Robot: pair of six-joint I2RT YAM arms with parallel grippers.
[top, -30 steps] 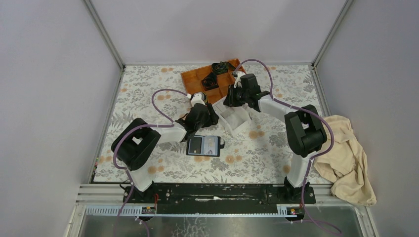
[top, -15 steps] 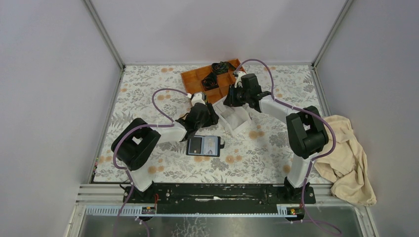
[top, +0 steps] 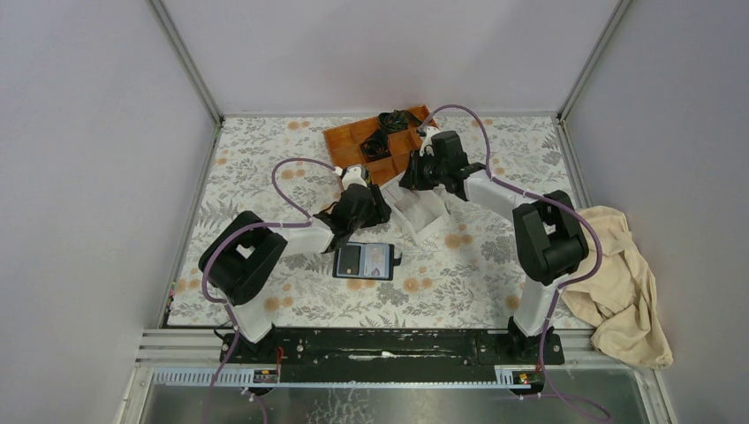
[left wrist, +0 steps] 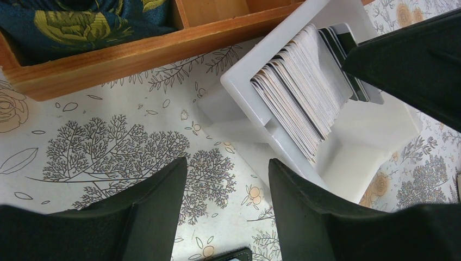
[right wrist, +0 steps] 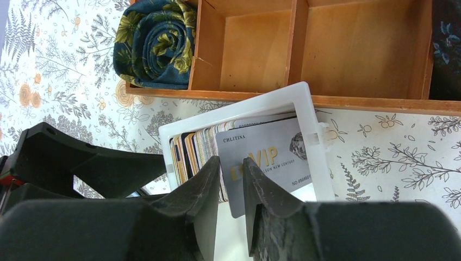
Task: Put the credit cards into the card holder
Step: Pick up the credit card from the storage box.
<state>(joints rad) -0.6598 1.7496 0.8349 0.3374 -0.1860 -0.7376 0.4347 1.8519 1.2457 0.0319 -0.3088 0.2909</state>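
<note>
Several credit cards (right wrist: 198,147) stand on edge in a white open-top box (right wrist: 304,109). A grey VIP card (right wrist: 272,152) leans out at the stack's right end. My right gripper (right wrist: 232,168) reaches into the box. Its jaws stand a narrow gap apart, with that card's lower corner between them. The black card holder (top: 363,261) lies open on the floral cloth near the table's middle, with a pale card on its right half. Its corner shows in the left wrist view (left wrist: 234,254). My left gripper (left wrist: 227,161) is open and empty, low over the cloth just left of the box (left wrist: 244,70).
An orange wooden compartment tray (top: 353,140) holding rolled dark fabric (right wrist: 155,43) lies right behind the box. A beige cloth (top: 618,274) is heaped off the table's right edge. The two grippers (top: 397,199) are close together at the box.
Almost nothing. The right arm's elbow has drifted slightly to the right. Both grippers stay where they were.
</note>
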